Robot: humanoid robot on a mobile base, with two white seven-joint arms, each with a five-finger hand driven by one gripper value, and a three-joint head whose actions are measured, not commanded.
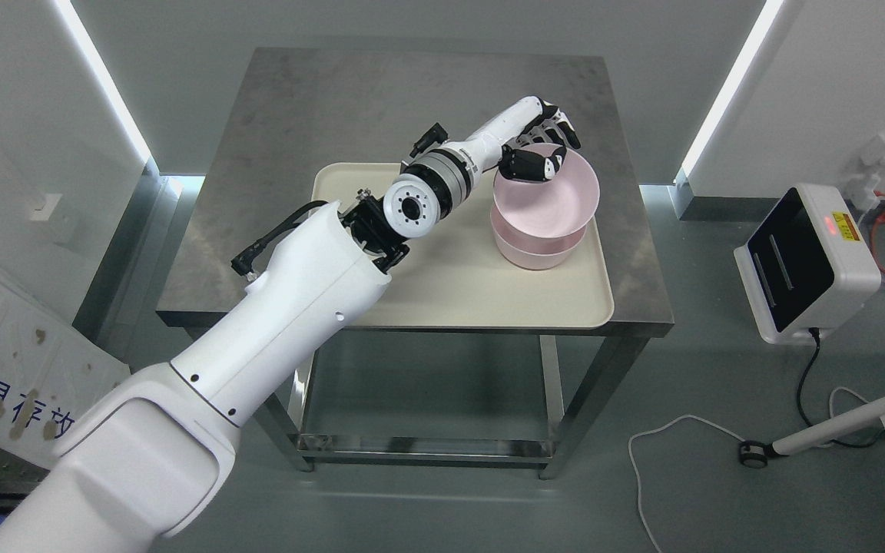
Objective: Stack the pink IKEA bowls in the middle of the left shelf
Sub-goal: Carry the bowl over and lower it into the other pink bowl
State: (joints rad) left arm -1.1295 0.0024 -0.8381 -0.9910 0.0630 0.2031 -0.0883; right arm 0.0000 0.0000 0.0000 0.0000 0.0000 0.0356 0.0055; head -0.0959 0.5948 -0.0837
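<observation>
A glossy white left arm [258, 330] rises from the lower left and stretches across a smooth cream tray [450, 292] with rounded corners, set on a brushed-metal table [273, 123]. Just below the fingers [561, 127] sit two round matte pink bowls [542, 211], the upper one tilted in the lower. The left hand [538, 146] clamps the upper bowl's far rim, thumb inside, dark-tipped fingers curled over the outer edge.
</observation>
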